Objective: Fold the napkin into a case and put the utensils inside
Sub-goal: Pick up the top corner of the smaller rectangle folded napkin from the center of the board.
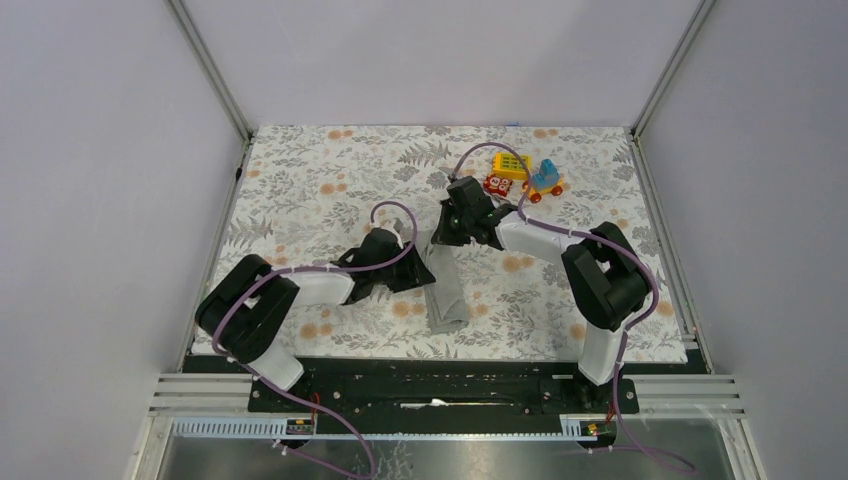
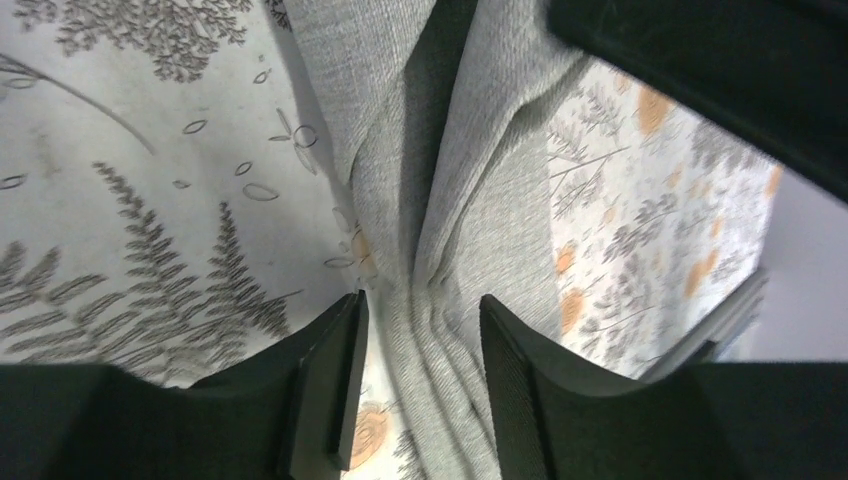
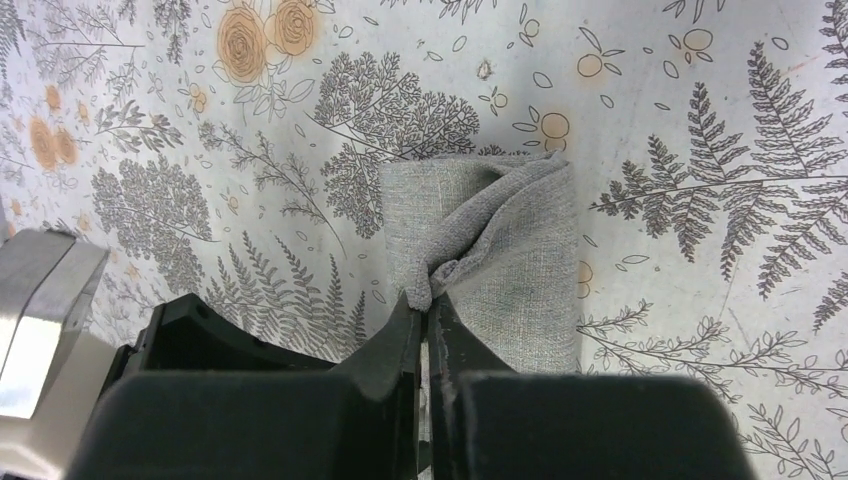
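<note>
**Napkin position.** The napkin point(image 1: 447, 295) lies near the centre of the floral tablecloth point(image 1: 320, 170). It is folded into a long, narrow strip that runs from the near side toward the far side, between the two arms.

**Right gripper.** We find the right gripper point(image 3: 430, 312) at the far end of the strip. Its jaws are pressed together on a small pinch of cloth at the end edge, and the cloth rucks up into a peak there.

**Left gripper.** The left gripper point(image 2: 422, 305) straddles the strip from the left. Its fingers point(image 2: 330, 390) stand apart, one on each side of the gathered folds. A sliver of tablecloth shows between one finger and the cloth, so we read the jaws as parted and not clamping.

**Surroundings and obstructions.**
- In the top view, the right gripper's body covers the far end of the strip.
- The left gripper overlaps the strip's left edge.
- The toy blocks point(image 1: 522, 175) sit on the tablecloth beyond the right gripper, near it but apart from the napkin.
- A purple cable point(image 1: 478, 152) arcs from the right wrist and passes just beside the blocks.
</note>
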`<state>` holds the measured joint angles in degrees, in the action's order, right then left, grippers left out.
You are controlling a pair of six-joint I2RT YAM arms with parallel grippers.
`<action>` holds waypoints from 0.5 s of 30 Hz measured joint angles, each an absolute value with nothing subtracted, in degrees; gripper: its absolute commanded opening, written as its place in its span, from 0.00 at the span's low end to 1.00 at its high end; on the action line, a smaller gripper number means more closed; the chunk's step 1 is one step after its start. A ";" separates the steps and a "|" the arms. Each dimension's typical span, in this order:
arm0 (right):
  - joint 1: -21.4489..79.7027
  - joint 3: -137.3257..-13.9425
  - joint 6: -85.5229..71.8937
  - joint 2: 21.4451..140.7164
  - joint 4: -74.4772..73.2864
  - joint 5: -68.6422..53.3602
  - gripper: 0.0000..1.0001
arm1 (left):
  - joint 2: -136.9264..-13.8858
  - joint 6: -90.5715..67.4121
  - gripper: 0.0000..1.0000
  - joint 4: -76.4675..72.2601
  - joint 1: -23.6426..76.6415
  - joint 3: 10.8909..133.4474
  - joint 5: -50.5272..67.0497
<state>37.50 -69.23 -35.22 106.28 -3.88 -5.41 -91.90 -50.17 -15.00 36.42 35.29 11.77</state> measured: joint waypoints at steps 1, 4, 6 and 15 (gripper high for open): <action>37.50 -69.21 -35.59 106.28 -3.73 -5.48 0.00 | -91.02 -50.13 0.58 -14.22 36.45 35.20 11.90; 37.50 -68.31 -37.54 106.24 -1.74 -6.11 0.00 | -87.42 -48.95 0.61 -9.34 36.32 34.83 11.44; 37.50 -66.61 -39.79 106.13 0.91 -7.20 0.00 | -84.33 -48.21 0.62 -5.63 35.81 34.41 11.07; 37.47 -58.57 -49.89 104.99 9.74 -8.71 0.00 | -79.24 -43.22 0.49 2.35 29.65 40.34 6.59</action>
